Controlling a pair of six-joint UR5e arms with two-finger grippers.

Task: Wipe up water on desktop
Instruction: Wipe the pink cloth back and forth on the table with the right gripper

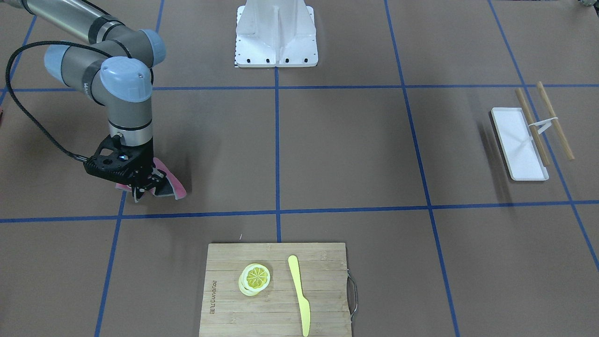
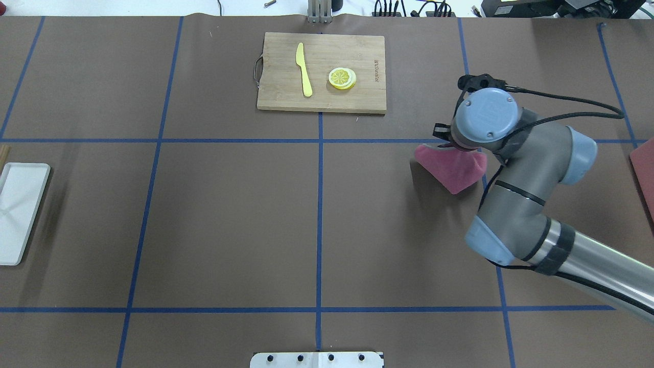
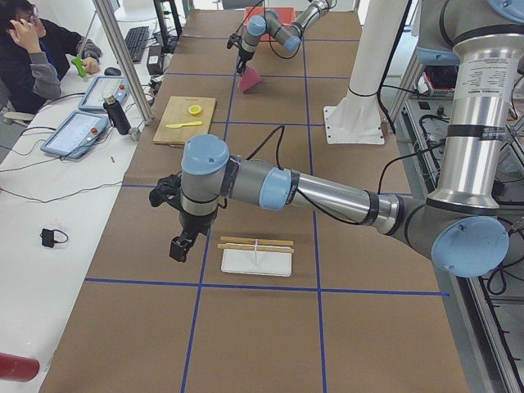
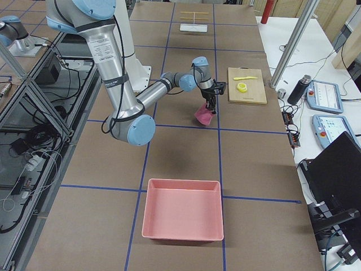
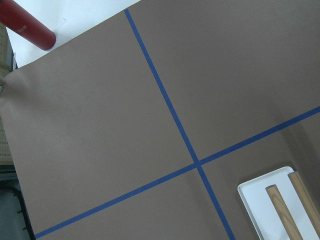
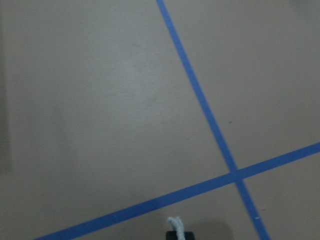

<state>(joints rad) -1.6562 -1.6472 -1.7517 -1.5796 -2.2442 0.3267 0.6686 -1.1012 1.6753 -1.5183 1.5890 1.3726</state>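
The desktop is matte brown with blue tape lines; I see no water on it. My right gripper points down and is shut on a pink cloth, which hangs to the surface beside a tape line. The cloth also shows in the overhead view under the right wrist, which hides the fingers there. My left gripper shows only in the exterior left view, hovering beside the white tray; it is open.
A bamboo cutting board at the operators' edge carries lemon slices and a yellow knife. The white tray has two thick wooden rods over it. A pink bin stands at the right end.
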